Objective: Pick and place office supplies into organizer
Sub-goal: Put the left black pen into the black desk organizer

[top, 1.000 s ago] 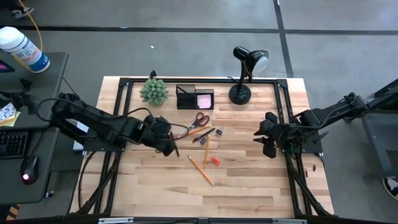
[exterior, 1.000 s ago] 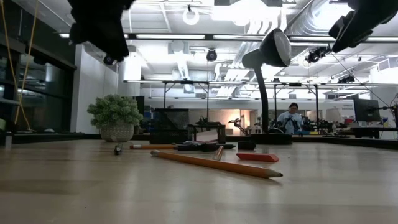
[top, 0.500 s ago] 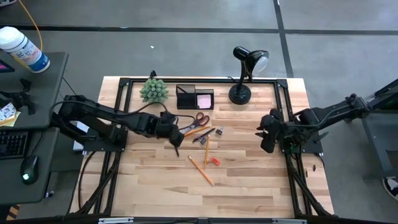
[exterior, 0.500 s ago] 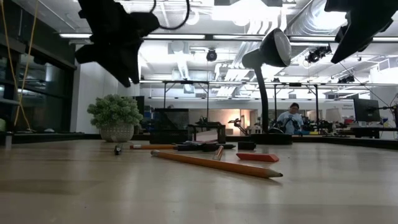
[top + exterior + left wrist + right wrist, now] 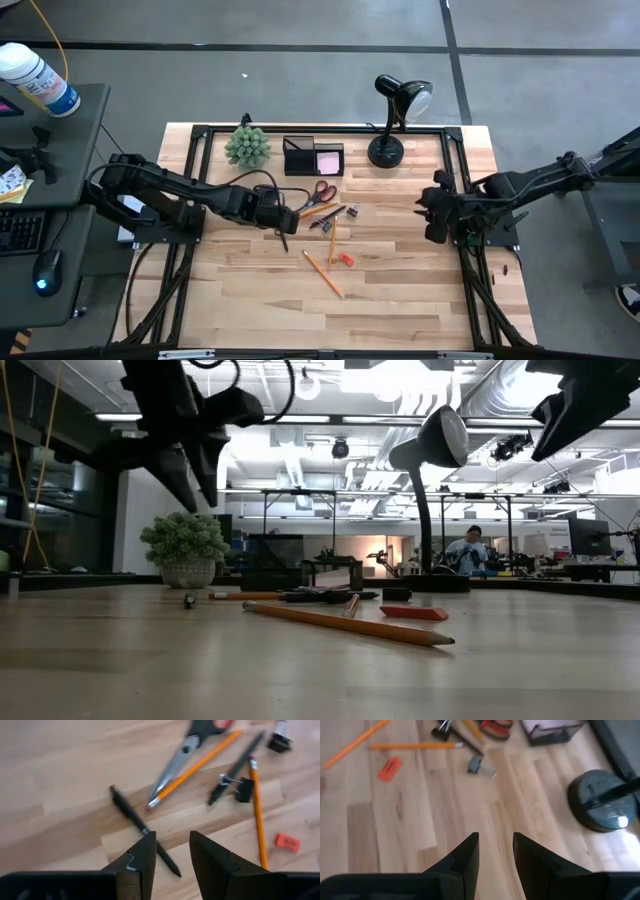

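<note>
My left gripper [image 5: 283, 222] [image 5: 172, 851] hangs open and empty above a black pen [image 5: 142, 831] that lies flat on the table, left of the other supplies. Orange-handled scissors [image 5: 318, 195], pencils [image 5: 323, 273], a dark pen [image 5: 235, 770], a black binder clip [image 5: 241, 788] and a red eraser [image 5: 345, 259] lie flat at mid table. The black organizer [image 5: 300, 157] stands at the far edge with the pink sticky pad [image 5: 329, 160] in its right part. My right gripper [image 5: 432, 222] [image 5: 495, 851] is open and empty, raised at the table's right.
A green spiky plant [image 5: 247, 146] stands left of the organizer and a black desk lamp [image 5: 390, 120] right of it. A small clip [image 5: 480, 767] lies near the pens. The nearest part of the table [image 5: 330, 320] is bare wood. People show far off in the room [image 5: 467, 552].
My left gripper has turned and has come down somewhat; it now hangs over the black pen. The supplies lie as before.
</note>
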### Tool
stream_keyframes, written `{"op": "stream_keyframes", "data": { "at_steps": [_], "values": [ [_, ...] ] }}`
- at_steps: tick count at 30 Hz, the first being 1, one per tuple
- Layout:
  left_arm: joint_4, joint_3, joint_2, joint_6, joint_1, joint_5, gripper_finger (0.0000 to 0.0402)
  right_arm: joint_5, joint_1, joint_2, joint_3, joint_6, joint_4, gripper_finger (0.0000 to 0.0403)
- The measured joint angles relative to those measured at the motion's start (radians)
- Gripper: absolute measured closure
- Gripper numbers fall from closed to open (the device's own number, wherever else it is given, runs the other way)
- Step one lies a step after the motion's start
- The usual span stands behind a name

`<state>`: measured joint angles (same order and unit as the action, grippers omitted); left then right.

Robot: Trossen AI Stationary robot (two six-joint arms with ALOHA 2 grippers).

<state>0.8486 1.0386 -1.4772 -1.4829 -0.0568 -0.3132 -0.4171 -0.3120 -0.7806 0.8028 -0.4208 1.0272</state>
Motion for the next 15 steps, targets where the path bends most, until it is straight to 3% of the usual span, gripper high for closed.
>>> {"op": "stream_keyframes", "data": {
  "at_steps": [9, 15],
  "values": [
    [0.044, 0.019, -0.128, -0.23, -0.002, 0.043, 0.0296, -0.044, -0.004, 0.106, 0.0, -0.027, -0.014, 0.029],
    [0.044, 0.05, -0.212, -0.243, 0.015, 0.07, 0.0296, -0.037, -0.004, 0.129, 0.0, -0.025, -0.043, 0.029]
  ]
}}
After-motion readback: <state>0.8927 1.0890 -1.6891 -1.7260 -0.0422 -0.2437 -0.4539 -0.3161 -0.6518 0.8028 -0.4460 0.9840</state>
